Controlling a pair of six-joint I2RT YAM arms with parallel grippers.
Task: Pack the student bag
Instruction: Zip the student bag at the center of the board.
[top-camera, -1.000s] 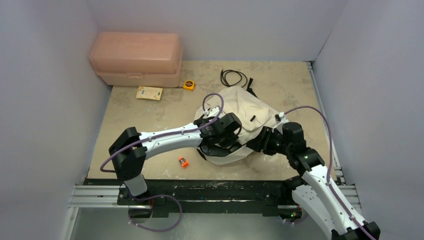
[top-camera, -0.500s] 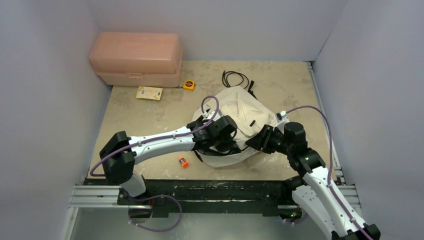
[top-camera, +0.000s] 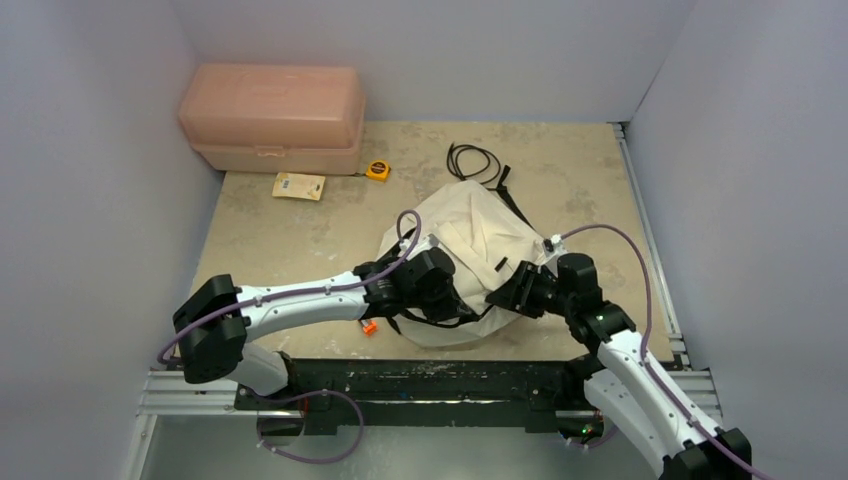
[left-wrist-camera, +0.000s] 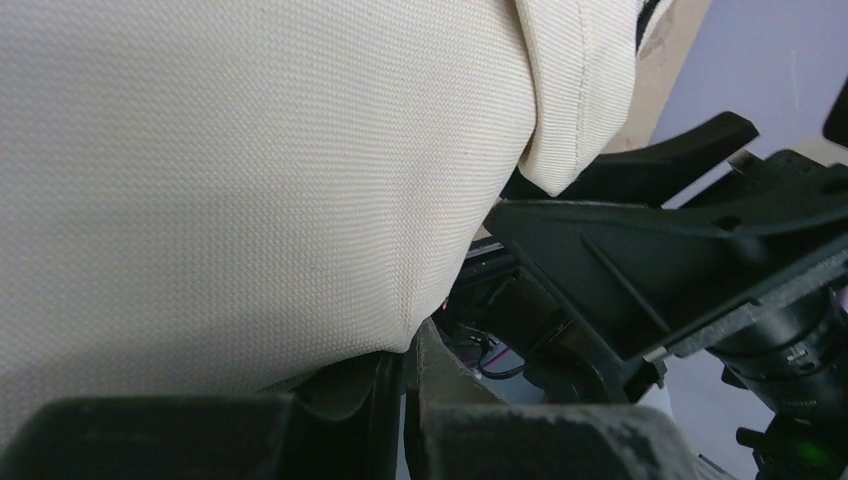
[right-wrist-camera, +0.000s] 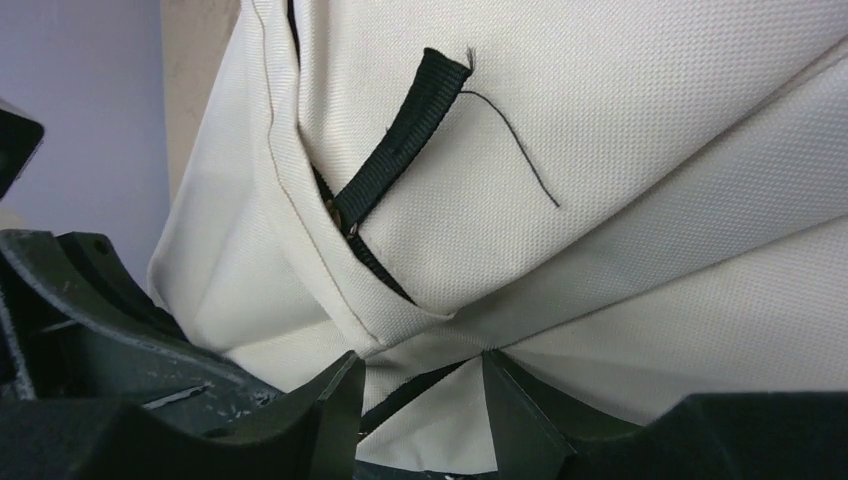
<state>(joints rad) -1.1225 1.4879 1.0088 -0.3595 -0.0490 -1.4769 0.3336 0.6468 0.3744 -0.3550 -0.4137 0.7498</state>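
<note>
Lab test cell, plain walls (top-camera: 90, 200), mounting rail (top-camera: 165, 392)

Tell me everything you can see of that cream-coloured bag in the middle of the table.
The student bag is soft cream woven fabric, crumpled in folds, lying on the table near its front edge. A black webbing tab with a loose thread sits by a dark zipper line, and black straps poke out at the far end. The left gripper pinches its near edge and the right gripper, half open, touches the fabric.
</note>
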